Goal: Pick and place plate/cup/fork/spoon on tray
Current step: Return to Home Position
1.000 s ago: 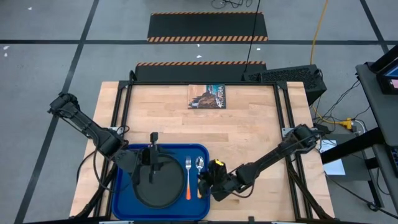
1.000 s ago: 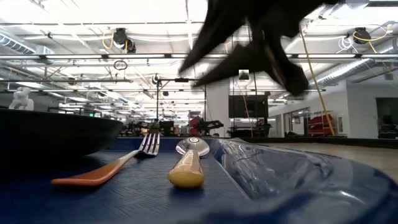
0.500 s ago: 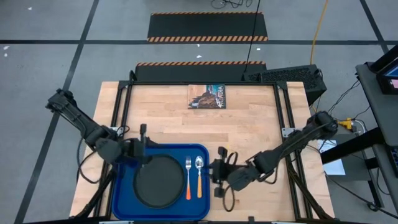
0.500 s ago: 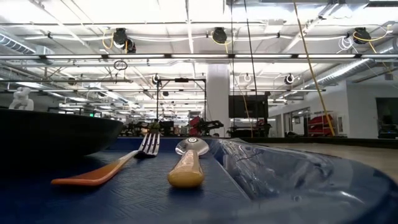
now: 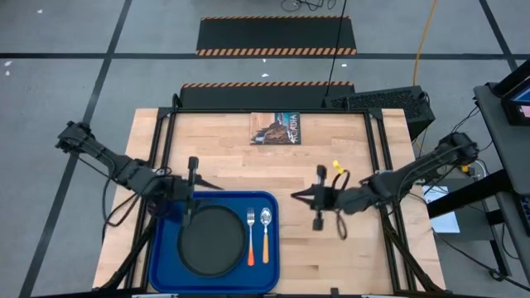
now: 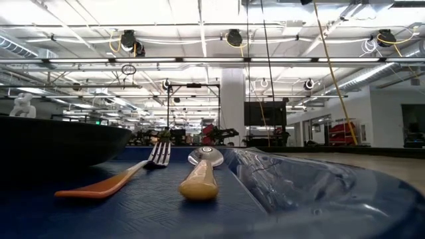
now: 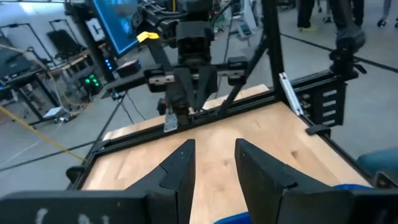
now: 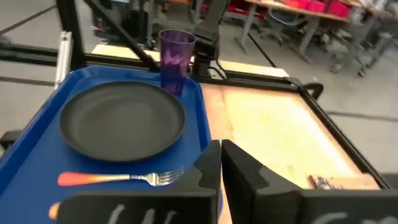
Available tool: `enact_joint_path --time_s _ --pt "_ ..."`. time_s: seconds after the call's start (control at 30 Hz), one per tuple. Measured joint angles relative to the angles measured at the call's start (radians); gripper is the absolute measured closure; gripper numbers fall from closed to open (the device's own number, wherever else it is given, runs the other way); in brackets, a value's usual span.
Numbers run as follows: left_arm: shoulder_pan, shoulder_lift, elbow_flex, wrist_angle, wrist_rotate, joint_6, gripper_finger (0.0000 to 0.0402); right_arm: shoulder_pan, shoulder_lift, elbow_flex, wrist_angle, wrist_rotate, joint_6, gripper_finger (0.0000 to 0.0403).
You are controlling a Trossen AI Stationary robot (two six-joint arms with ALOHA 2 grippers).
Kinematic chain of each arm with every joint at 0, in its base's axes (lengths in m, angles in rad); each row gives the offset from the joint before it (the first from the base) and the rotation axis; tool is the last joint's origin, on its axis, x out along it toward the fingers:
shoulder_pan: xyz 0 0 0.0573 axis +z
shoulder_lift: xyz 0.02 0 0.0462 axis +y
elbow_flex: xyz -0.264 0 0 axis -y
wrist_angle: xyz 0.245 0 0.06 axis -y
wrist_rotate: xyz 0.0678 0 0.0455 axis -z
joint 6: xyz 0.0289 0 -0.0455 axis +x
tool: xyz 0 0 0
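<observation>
The right gripper (image 5: 317,201) hangs empty over bare wood, fingers nearly together. Just ahead of it lies the tray (image 8: 205,118), carrying the fork (image 8: 121,179), then the plate (image 8: 122,119), then the cup (image 8: 175,52) upright at the far rim. The spoon (image 5: 265,233) lies beside the fork. The left gripper (image 5: 190,192), narrowly parted and empty, hovers nearest that cup (a careless sweep could topple it).

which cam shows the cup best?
Right wrist view: the purple cup stands upright on the blue tray, just beyond the black plate. In the high view the left gripper covers that corner. The low and left wrist views don't show it.
</observation>
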Motion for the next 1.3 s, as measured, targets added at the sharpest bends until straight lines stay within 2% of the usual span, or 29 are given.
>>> enact_joint_path --time_s 0.13,0.27,0.47,0.53,0.77,1.0,1.3 --pt "0.098 -0.048 -0.074 0.067 0.067 0.003 0.0284 -0.038 -0.122 -0.130 0.089 -0.080 -0.086 0.0401" --pt "0.201 -0.101 -0.162 0.166 0.179 0.014 0.0284 -0.076 -0.223 -0.261 0.194 -0.145 -0.169 0.0402" --pt "0.336 -0.125 -0.283 0.269 0.251 0.014 0.0286 -0.126 -0.342 -0.414 0.287 -0.151 -0.260 0.0402" --pt "0.364 -0.125 -0.317 0.298 0.265 0.004 0.0298 -0.140 -0.376 -0.448 0.291 -0.151 -0.287 0.0402" --pt "0.441 -0.136 -0.418 0.394 0.319 0.006 0.0393 -0.188 -0.465 -0.512 0.291 -0.155 -0.373 0.0403" --pt "0.466 -0.143 -0.474 0.415 0.356 -0.052 0.0396 -0.258 -0.500 -0.568 0.292 -0.275 -0.367 0.0403" --pt "0.466 -0.142 -0.579 0.481 0.326 -0.116 0.0398 -0.291 -0.500 -0.657 0.411 -0.282 -0.343 0.0403"
